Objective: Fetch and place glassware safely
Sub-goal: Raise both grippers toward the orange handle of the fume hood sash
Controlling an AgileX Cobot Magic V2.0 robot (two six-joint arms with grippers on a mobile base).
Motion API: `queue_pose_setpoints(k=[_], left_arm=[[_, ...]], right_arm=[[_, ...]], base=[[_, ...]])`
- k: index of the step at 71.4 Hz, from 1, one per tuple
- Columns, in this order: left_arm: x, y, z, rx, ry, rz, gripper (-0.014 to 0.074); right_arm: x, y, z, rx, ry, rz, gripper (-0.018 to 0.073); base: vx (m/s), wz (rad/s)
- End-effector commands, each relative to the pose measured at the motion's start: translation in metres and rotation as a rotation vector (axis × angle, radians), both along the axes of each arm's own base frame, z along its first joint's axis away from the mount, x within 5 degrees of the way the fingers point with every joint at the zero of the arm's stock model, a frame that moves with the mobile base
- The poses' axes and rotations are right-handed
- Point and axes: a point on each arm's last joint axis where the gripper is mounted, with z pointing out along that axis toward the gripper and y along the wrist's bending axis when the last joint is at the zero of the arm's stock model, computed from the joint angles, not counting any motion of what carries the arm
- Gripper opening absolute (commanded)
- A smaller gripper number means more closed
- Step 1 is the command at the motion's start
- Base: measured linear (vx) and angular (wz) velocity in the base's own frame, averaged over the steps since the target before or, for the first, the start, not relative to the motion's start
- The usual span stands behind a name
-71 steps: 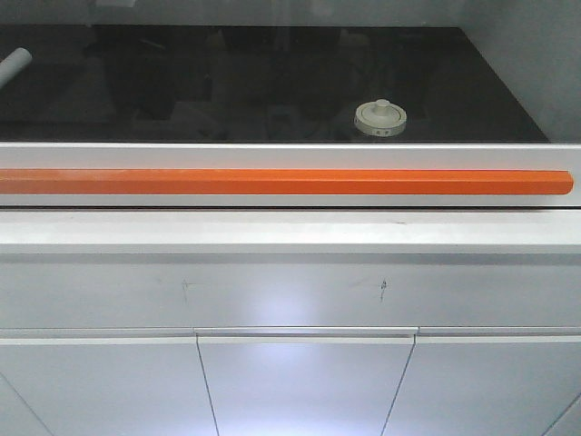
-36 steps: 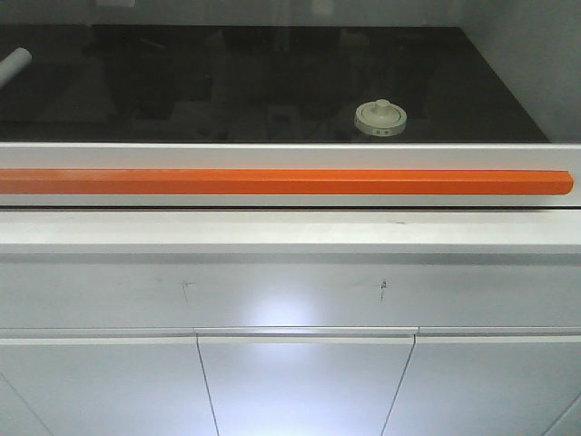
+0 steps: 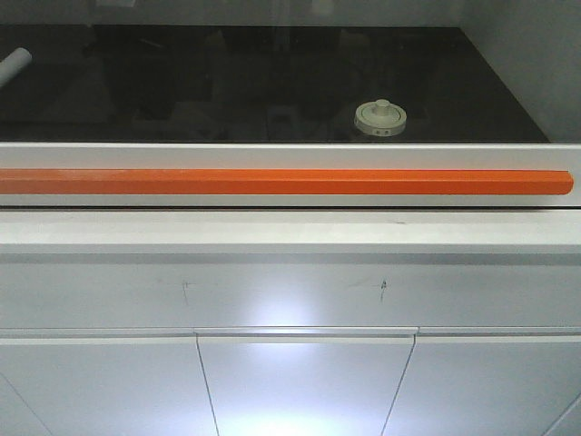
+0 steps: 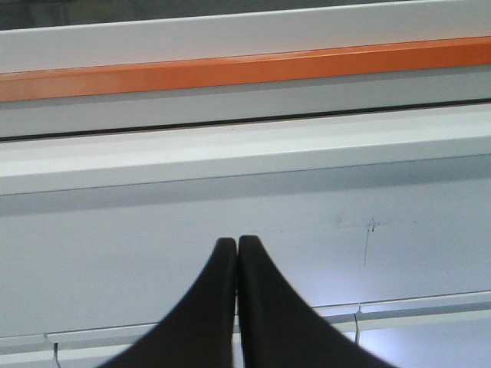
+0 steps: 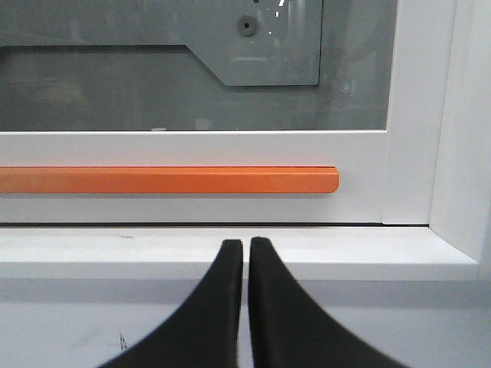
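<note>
The glassware (image 3: 381, 118), a squat jar with a cream-white lid and a central knob, stands on the black worktop (image 3: 227, 91) behind the glass pane, right of centre in the front view. Neither wrist view shows it. My left gripper (image 4: 236, 241) is shut with nothing in it and faces the white cabinet front below the ledge. My right gripper (image 5: 245, 243) is shut too, only a hairline between its fingers, and faces the ledge near the orange bar's right end (image 5: 326, 180). Neither gripper appears in the front view.
A long orange bar (image 3: 281, 182) runs across the white lower frame of the glass pane. A white ledge (image 3: 290, 232) juts out below it, above cabinet doors (image 3: 304, 381). A white tube (image 3: 14, 64) lies at the far left of the worktop. The frame's right post (image 5: 418, 115) stands beside the bar's end.
The jar and the tube have not moved. The bright patch of light on the cabinet doors has grown and spread downward.
</note>
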Motion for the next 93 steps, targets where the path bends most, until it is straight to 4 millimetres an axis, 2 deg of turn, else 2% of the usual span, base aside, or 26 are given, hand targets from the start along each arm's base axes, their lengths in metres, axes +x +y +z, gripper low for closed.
queue_pose_setpoints(k=[1, 20, 29, 35, 47, 53, 60, 70, 76, 84, 93], left_arm=[[0.001, -0.001, 0.0, -0.02, -0.073, -0.008, -0.0007], [0.001, -0.001, 0.011, -0.031, -0.199, -0.015, -0.0007], [0.0, -0.001, 0.023, -0.074, -0.299, -0.016, -0.0007], [-0.003, -0.001, 0.037, -0.119, -0.379, -0.014, -0.0007], [-0.016, 0.0, 0.091, -0.135, -0.55, -0.022, -0.0007], [-0.024, 0.0, 0.128, -0.137, -0.598, -0.027, -0.0007], [-0.024, 0.0, 0.171, -0.129, -0.593, -0.029, -0.0007], [-0.01, -0.001, 0.225, -0.125, -0.576, -0.031, -0.0007], [0.009, -0.002, 0.252, -0.106, -0.55, -0.028, -0.0007], [0.036, -0.003, 0.269, -0.094, -0.504, -0.025, -0.0007], [0.064, -0.004, 0.266, -0.091, -0.405, -0.023, -0.0007]], right_arm=[[-0.001, 0.0, 0.001, -0.013, -0.073, 0.005, -0.0001], [-0.001, 0.0, 0.002, -0.007, -0.08, 0.005, -0.0001], [-0.002, 0.001, 0.007, 0.0, -0.13, 0.008, -0.0001], [-0.004, 0.001, 0.017, -0.001, -0.183, 0.009, -0.0001], [-0.014, 0.001, 0.057, -0.026, -0.293, 0.007, -0.0001], [-0.018, 0.001, 0.084, -0.021, -0.315, 0.005, -0.0001], [-0.018, 0.001, 0.115, -0.018, -0.312, 0.002, -0.0001], [-0.008, 0.0, 0.163, -0.017, -0.311, 0.001, -0.0001], [0.006, 0.0, 0.187, -0.016, -0.299, 0.001, -0.0001], [0.033, 0.0, 0.206, -0.014, -0.254, 0.002, -0.0001], [0.064, 0.0, 0.215, -0.013, -0.197, 0.003, -0.0001]], base=[[0.0, 0.0], [0.0, 0.0], [0.0, 0.0], [0.0, 0.0], [0.0, 0.0], [0.0, 0.0], [0.0, 0.0], [0.0, 0.0], [0.0, 0.0], [0.0, 0.0], [0.0, 0.0]])
